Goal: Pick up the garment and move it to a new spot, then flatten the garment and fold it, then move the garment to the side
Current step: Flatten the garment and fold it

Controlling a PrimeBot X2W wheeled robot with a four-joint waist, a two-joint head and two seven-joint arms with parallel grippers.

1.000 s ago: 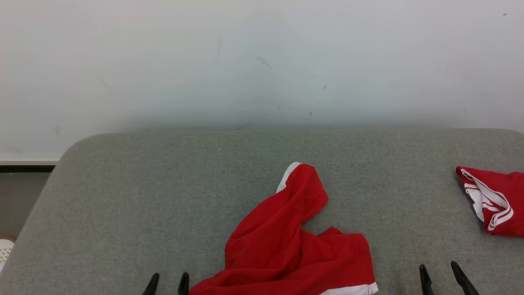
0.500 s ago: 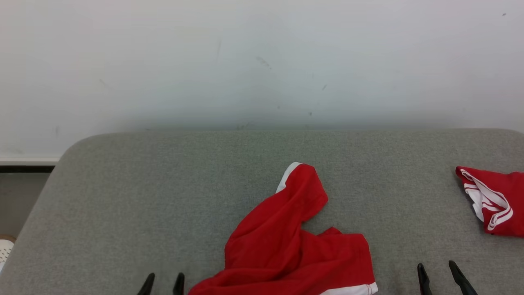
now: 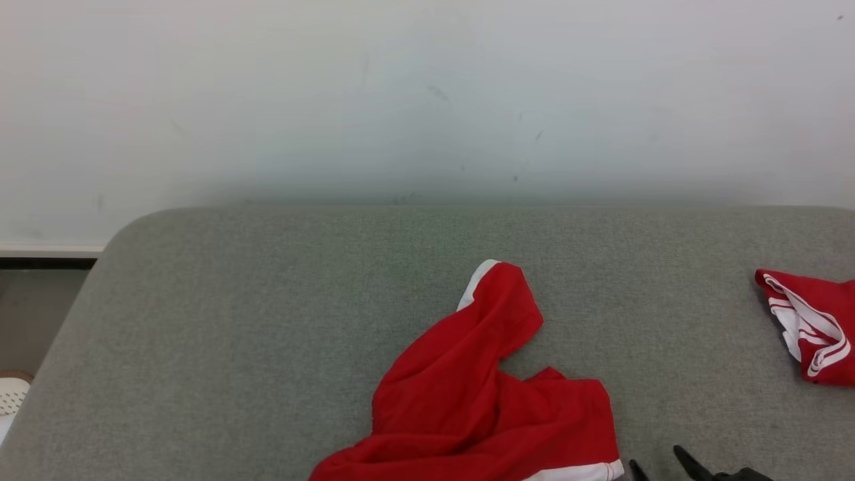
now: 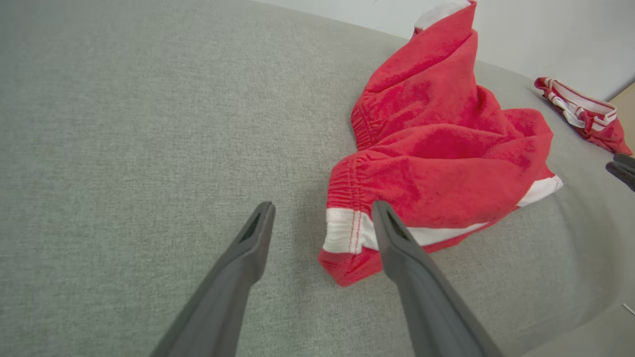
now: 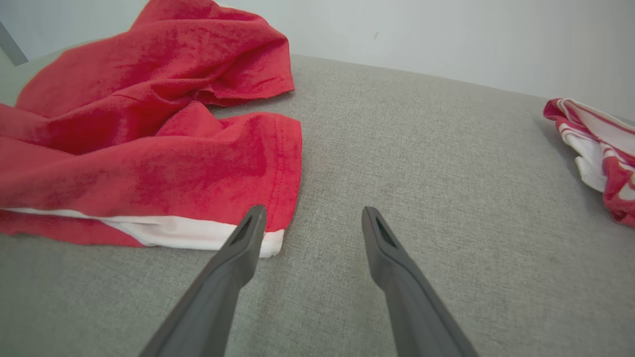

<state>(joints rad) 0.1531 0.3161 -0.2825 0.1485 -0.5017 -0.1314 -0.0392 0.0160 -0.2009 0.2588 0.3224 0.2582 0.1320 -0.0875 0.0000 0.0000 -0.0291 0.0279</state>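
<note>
item: crumpled red knit garment [image 3: 467,401] with white hem bands, on a grey woven upholstered surface [image 3: 267,321] in front of a white wall [image 3: 401,100]. location: near edge of the surface, a little right of centre in the head view, running off that view's bottom edge. condition: bunched and creased, neither flat nor folded. change over the last second: the head camera has shifted a little, so the whole scene sits slightly to the right. beyond that shift, the right gripper [image 5: 311,210] has moved left and lower, towards the garment's near right corner. the left gripper [image 4: 323,208], whose tips stood at the bottom edge left of the garment a second ago, has dropped from that spot; its wrist view places it at the gathered, white-banded near left corner. the garment itself has not moved. grippers: both spread wide, nothing between the fingers. one left finger lies across the white band as seen from the wrist; contact cannot be told. the inner right finger is just beside the white hem corner. reading: the arms appear to be bracketing the two near corners for a two-handed grasp, which would suit either lifting the garment to a new spot or pulling it flat. orientation: long axis runs from the near edge away towards the wall, leaning slightly right, ending in a white-edged tip at the far end. a shorter lobe points right along the near edge. also present: second red-and-white striped cloth [image 3: 808,334], well apart at the right.
</note>
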